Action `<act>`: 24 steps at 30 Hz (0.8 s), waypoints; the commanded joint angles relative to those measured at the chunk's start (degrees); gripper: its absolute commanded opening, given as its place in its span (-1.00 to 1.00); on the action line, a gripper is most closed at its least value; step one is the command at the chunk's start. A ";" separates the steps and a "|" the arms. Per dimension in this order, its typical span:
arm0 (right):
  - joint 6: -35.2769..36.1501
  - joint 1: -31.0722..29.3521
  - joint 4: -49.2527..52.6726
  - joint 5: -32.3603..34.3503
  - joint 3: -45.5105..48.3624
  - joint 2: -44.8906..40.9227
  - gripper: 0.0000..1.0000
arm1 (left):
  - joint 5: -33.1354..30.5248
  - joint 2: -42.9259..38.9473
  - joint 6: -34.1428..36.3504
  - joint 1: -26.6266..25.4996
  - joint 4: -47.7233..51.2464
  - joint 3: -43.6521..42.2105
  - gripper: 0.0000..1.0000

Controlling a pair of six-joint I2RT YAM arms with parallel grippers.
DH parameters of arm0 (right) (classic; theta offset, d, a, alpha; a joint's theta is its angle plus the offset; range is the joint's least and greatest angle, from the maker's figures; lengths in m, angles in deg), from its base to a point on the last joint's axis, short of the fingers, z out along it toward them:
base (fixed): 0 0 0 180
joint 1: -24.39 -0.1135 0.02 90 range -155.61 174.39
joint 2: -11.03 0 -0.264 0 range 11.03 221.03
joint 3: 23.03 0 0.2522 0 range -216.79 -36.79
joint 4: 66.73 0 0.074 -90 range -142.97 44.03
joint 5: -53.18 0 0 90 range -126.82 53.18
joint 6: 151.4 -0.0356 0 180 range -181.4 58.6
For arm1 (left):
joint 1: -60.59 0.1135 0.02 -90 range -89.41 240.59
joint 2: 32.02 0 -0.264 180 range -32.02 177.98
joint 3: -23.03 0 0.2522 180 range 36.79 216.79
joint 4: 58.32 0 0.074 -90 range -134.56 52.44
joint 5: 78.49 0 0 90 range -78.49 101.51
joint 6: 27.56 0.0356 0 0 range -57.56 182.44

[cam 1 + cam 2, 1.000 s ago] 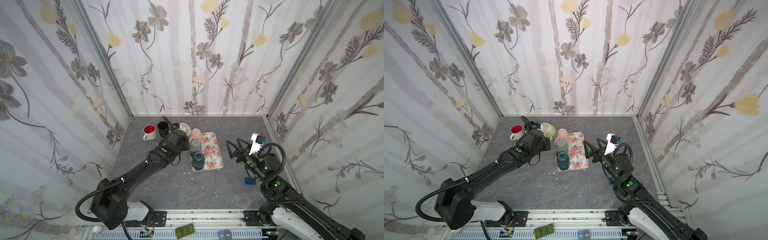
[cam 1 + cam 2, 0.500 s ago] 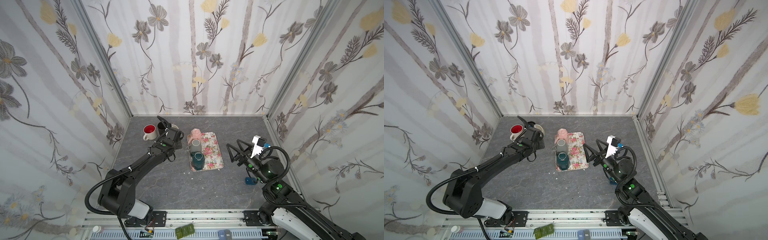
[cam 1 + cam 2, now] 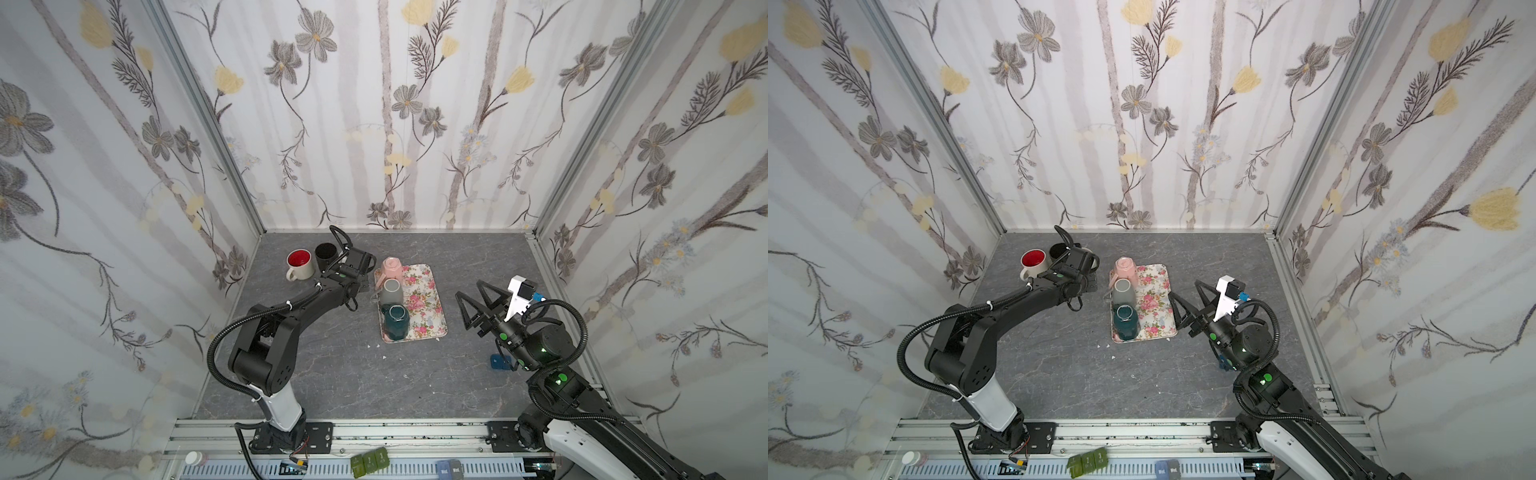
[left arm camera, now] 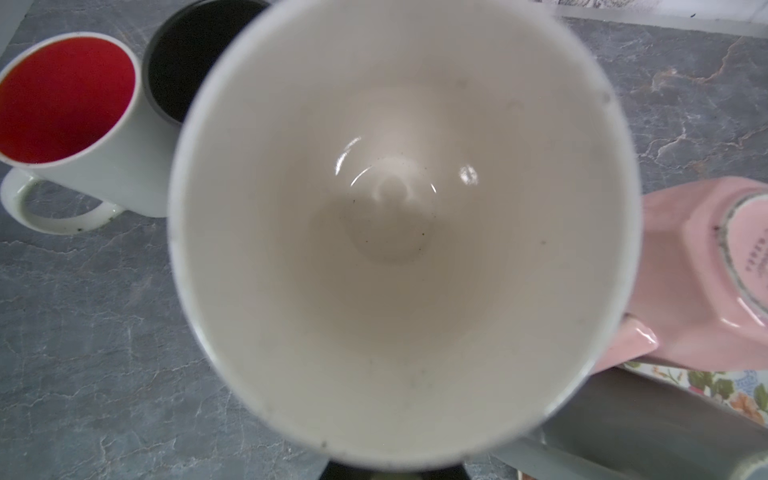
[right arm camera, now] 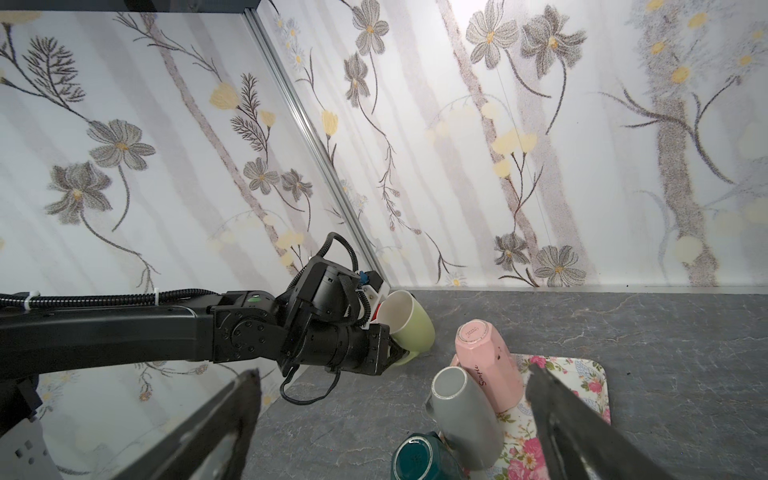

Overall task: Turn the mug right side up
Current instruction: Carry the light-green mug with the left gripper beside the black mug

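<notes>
The mug is light green outside and cream inside. My left gripper is shut on its handle. It hangs tilted, base low near the table, just left of the tray. Its open mouth fills the left wrist view, which hides the jaws. In both top views the left wrist covers most of it; only a sliver of rim shows. My right gripper is open and empty, hovering right of the tray and pointing toward it.
A white mug with red inside and a black mug stand upright at the back left. The floral tray carries a pink mug, a grey mug and a teal mug. A small blue object lies beside the right arm.
My left arm has carried the mug toward the back left, close beside the black mug, and the wrist now covers it from above. The right arm shifted only slightly.
</notes>
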 commanded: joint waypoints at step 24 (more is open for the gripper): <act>2.14 -0.01 2.10 2.59 1.02 -0.63 0.99 | -2.41 10.79 0.78 2.53 -1.24 7.74 -1.00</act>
